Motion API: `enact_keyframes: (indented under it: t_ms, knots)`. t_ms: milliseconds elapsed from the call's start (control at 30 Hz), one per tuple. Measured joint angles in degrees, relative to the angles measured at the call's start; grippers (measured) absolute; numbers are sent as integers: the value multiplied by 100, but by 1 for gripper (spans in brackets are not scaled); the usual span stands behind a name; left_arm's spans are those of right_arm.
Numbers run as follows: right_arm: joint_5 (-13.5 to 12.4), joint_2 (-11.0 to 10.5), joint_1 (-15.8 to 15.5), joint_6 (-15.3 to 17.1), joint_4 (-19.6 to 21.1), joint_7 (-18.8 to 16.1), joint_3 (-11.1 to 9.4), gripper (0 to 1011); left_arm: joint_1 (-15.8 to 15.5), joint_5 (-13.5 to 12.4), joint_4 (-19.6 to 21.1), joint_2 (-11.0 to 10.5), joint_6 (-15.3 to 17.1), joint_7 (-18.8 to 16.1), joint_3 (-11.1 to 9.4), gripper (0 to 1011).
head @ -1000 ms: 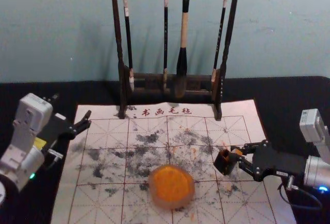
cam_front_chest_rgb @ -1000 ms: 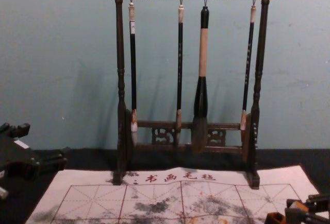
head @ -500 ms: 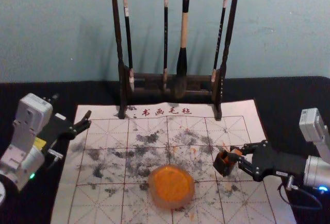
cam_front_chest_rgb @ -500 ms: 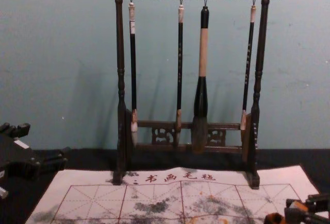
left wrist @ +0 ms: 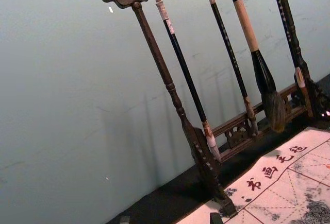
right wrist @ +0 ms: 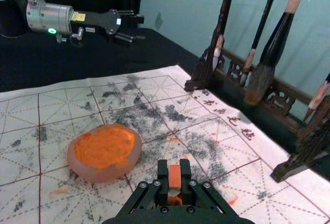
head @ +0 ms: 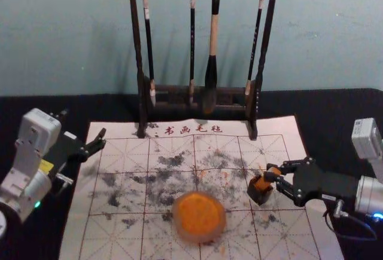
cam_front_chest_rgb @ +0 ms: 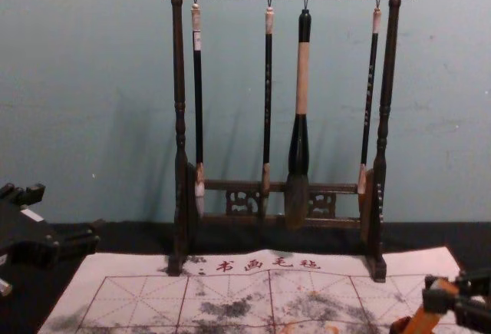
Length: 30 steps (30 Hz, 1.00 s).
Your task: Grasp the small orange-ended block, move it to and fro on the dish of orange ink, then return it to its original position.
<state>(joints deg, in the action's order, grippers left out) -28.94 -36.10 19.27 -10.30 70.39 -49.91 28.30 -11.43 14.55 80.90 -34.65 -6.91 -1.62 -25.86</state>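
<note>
In the head view my right gripper [head: 272, 174] is shut on the small orange block [head: 263, 182], at the right of the mat. The block is tilted, its lower end over or in the mouth of a small dark box [head: 259, 195]; which, I cannot tell. The chest view shows the orange block [cam_front_chest_rgb: 424, 318] slanting at the lower right. Between the fingers of my right gripper [right wrist: 175, 175], the right wrist view shows the block's orange top [right wrist: 175, 173]. The dish of orange ink [head: 199, 214] lies left of the box. My left gripper [head: 84, 126], also in its wrist view [left wrist: 170, 219], is parked open at the left.
A dark wooden rack [head: 259, 80] with several hanging brushes stands at the mat's back edge. The white gridded mat [head: 116, 239], stained with black and orange marks, lies on a black table surface [head: 341, 107].
My right gripper has risen a little with the block, and more of the block's orange side shows above the box. The left arm, dish and box hold their places.
</note>
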Motion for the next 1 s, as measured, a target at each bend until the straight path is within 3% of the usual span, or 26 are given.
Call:
enact_keyframes:
  t_ms: [233, 400, 700, 1000]
  knots:
    - [144, -246, -163, 387, 731, 523, -102, 91, 0, 0, 0, 0, 0, 0, 0, 1001]
    - [186, -300, -257, 658, 1164, 866, -202, 91, 0, 0, 0, 1, 0, 0, 0, 1001]
    - [111, -168, -333, 1224, 1689, 1434, -341, 91, 0, 0, 0, 0, 0, 0, 0, 1001]
    - [268, -61, -424, 1677, 2130, 1781, -213, 91, 0, 0, 0, 0, 0, 0, 0, 1001]
